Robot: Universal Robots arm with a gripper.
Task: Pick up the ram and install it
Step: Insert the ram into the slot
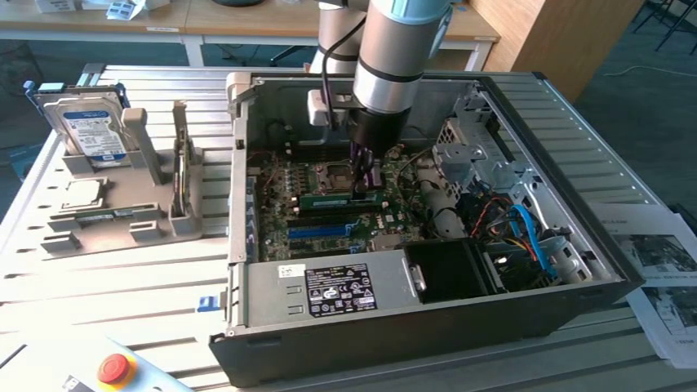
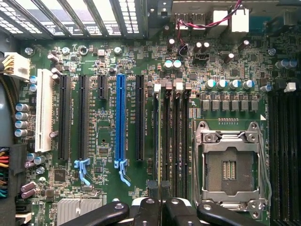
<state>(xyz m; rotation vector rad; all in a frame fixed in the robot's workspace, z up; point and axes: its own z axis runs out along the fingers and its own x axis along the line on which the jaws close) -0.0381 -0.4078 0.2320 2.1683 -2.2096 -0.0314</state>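
The fingers [image 1: 371, 176] pinch nearly closed on the ram [image 1: 332, 198], holding it edge-down, seemingly to match the memory slots [image 2: 175, 141] directly beneath them.

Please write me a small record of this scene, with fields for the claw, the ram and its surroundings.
claw: shut on the ram, near one end
ram: on edge along the memory slots, beside the processor socket
processor socket: empty
seating: cannot tell
hard drive: upright in the grey holder, exterior view's left
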